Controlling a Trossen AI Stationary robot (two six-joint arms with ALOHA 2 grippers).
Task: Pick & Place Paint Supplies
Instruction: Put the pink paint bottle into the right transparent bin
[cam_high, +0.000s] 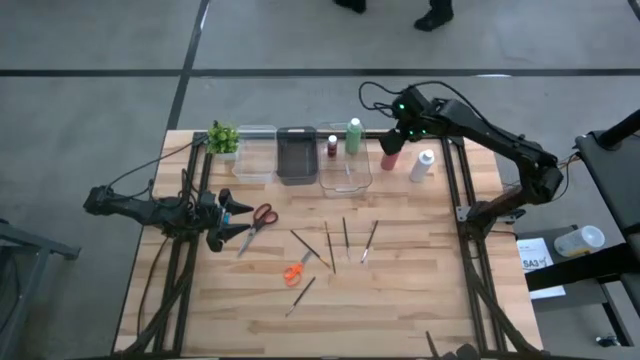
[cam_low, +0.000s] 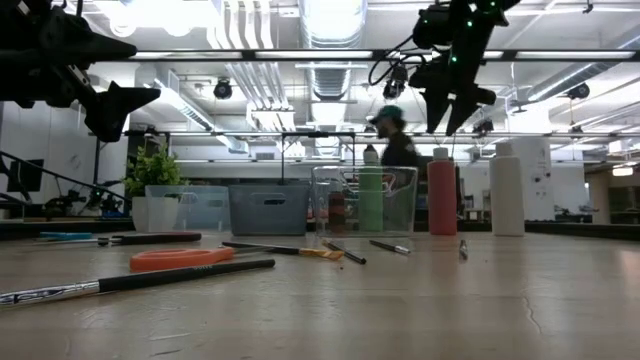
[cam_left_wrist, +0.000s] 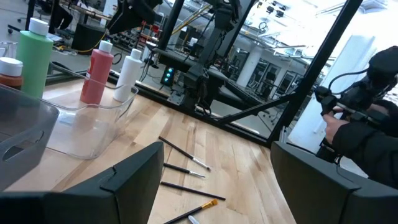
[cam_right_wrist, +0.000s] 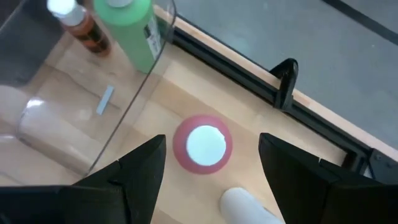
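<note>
Looking straight down from the high view, I have the right pincer hanging over the red bottle, which stands just beside the clear bin and near the white bottle. My worry is crowding: if I drop off-centre, a finger could clip the bin wall or tip the white bottle. The left pincer waits high over the left side of the counter, close to the red-handled scissors, with brushes and an orange tool lying loose mid-counter.

From the low view, the right pincer sits well above the red bottle, fingers spread and holding nothing. A tall, narrow bottle like that would topple easily from a glancing touch.

Through the left wrist view, the left fingers stand wide apart and empty, with the brushes lying ahead.

Through the right wrist view, the red bottle's white cap shows between my spread fingers, untouched. The green bottle and a small brown one stand inside the bin; the bin's edge runs close to one finger, so that side is where I judge a snag likeliest.
</note>
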